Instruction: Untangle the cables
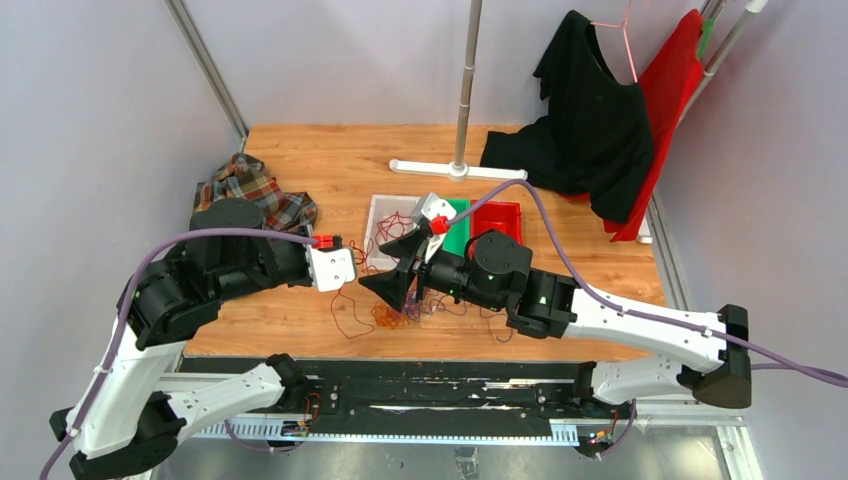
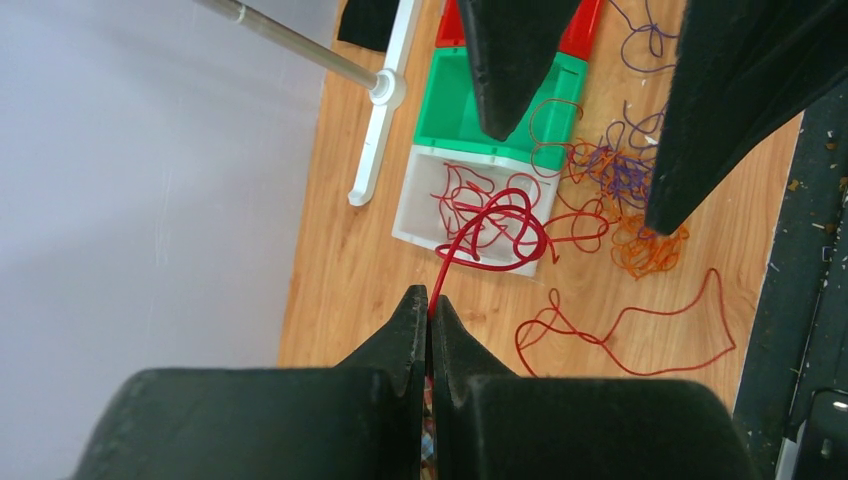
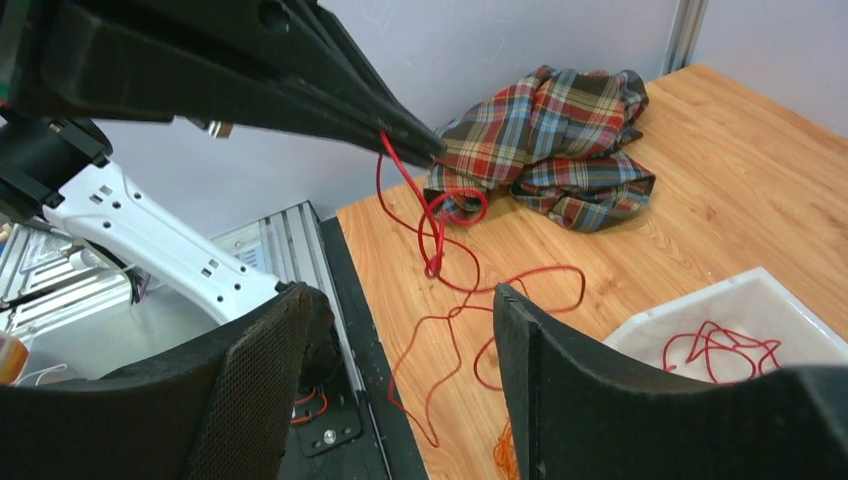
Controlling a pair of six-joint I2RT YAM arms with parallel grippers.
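**A:** What do we make of the left claw (image 2: 430, 300)?

**B:** We see it pressed fully shut, its tips pinching one red cable (image 2: 459, 250). It sits to the near left of the white bin (image 2: 440, 157), raised off the counter (image 1: 300, 160). The strand hangs from it in a loose coil down toward the wood.

**A:** And the right claw (image 3: 400, 295)?

**B:** We find its jaws standing wide apart with nothing clamped between them. It hovers at the near edge of the white bin, facing the left claw, and the hanging red cable dangles just in front of it.

**A:** Where do we place the other cables?

**B:** We count a few red wires (image 2: 470, 205) lying inside the white bin. On the counter at the near side of that bin, a clump (image 2: 620, 180) of purple and orange wires lies tangled. A long red loop (image 2: 625, 335) sprawls to the near left of the bin.

**A:** What else do we see around the bin?

**B:** A green bin (image 2: 455, 95) touches its right side, and a red bin (image 1: 500, 212) sits beyond the green one. Behind the white bin stands the white foot (image 2: 375, 140) of a pole. Well off to the bin's left lies a crumpled plaid cloth (image 3: 545, 140). Far to its right rear we see a black garment (image 1: 590, 120) and a red garment (image 1: 678, 90) hanging.
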